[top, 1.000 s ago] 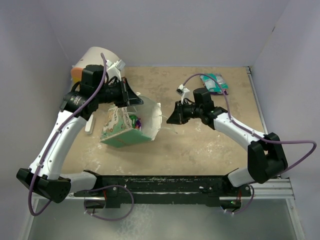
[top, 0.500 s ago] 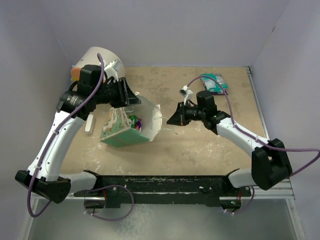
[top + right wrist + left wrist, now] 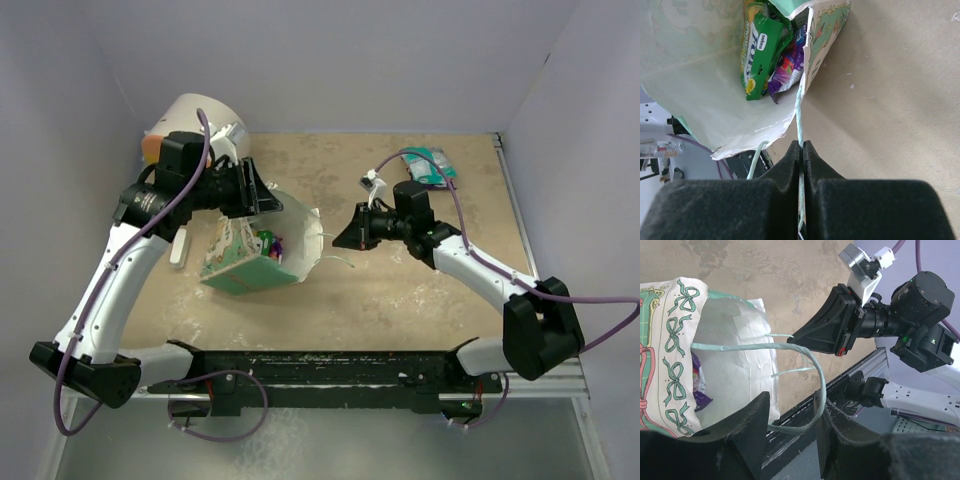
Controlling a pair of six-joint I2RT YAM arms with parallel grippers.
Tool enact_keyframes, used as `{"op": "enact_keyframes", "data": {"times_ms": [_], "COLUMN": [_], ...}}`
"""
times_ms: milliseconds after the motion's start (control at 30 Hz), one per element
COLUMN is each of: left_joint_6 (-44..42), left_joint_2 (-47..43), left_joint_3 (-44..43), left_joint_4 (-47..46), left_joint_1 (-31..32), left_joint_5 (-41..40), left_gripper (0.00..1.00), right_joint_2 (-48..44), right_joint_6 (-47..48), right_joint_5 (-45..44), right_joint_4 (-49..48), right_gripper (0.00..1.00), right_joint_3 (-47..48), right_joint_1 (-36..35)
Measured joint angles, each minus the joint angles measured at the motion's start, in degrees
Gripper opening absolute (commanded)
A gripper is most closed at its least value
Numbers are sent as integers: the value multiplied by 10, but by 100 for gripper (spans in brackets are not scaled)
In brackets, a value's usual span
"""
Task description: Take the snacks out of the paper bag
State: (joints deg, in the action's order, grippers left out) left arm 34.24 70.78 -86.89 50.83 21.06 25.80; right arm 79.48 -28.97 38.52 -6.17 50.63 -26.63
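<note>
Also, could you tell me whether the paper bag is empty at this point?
No, a green packet and a purple packet lie inside the paper bag, seen from the right wrist.

Light is bright, even, from above; soft shadows fall on the table [image 3: 400,290]. My left fingers [image 3: 747,440] and right fingers [image 3: 850,210] blur close up; the snacks [image 3: 760,55] in the paper bag [image 3: 690,90] show sheen.

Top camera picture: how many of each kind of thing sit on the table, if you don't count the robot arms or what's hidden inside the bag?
paper bag: 1
snack packet: 1
big cream cylinder: 1
white stick: 1
Total: 4
</note>
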Motion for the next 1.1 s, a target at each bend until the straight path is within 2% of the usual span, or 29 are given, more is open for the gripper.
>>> {"op": "enact_keyframes", "data": {"times_ms": [100, 200, 400, 633, 767, 1100], "left_joint_6": [-7, -10, -27, -77, -104, -214], "left_joint_2": [2, 7, 33, 68, 83, 117], "left_joint_3": [0, 0, -30, -145, -180, -281], "left_joint_4": [-4, -8, -6, 48, 81, 171], "left_joint_1": [0, 0, 0, -1, -8, -38], "left_joint_5": [0, 0, -25, -105, -137, -177], "left_gripper": [37, 19, 0, 0, 0, 0], "right_joint_2": [0, 0, 0, 4, 15, 71], "right_joint_6": [0, -1, -1, -20, -40, -80], "right_joint_5": [0, 0, 0, -1, -3, -11], "right_joint_4": [-2, -2, -1, -7, -23, -54], "right_gripper": [0, 0, 0, 0, 0, 0], "right_joint_3": [0, 0, 0, -10, -10, 24], "right_joint_1": [0, 0, 0, -15, -36, -133]}}
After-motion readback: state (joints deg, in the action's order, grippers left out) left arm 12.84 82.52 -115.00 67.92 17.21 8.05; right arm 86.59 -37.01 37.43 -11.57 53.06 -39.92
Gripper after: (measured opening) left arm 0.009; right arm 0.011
